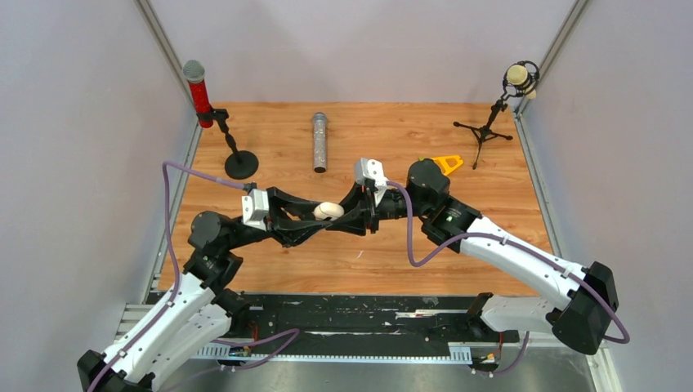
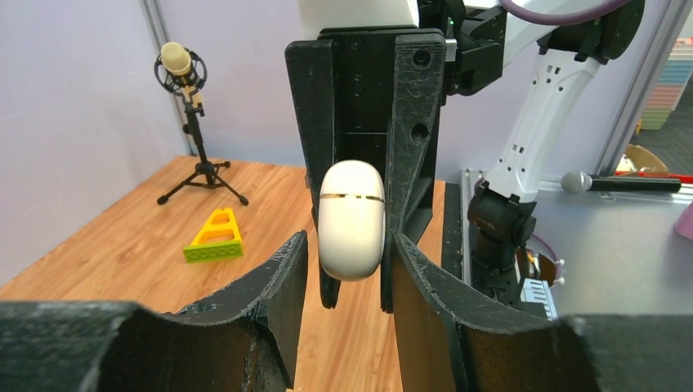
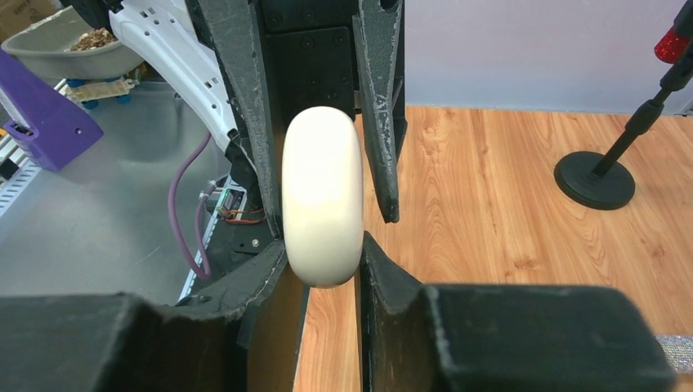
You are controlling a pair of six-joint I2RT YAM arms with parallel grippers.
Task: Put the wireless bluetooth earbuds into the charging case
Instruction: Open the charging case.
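White charging case (image 1: 329, 211), lid shut, hangs above the middle of the tabletop (image 1: 384, 131), clenched in the right hand (image 3: 323, 249); the left hand (image 2: 349, 241) stands released around it. No earbuds show; likely inside already.

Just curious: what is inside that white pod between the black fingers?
Nothing visible: the white case is shut, only its seam line showing. Any contents are hidden behind its closed lid.
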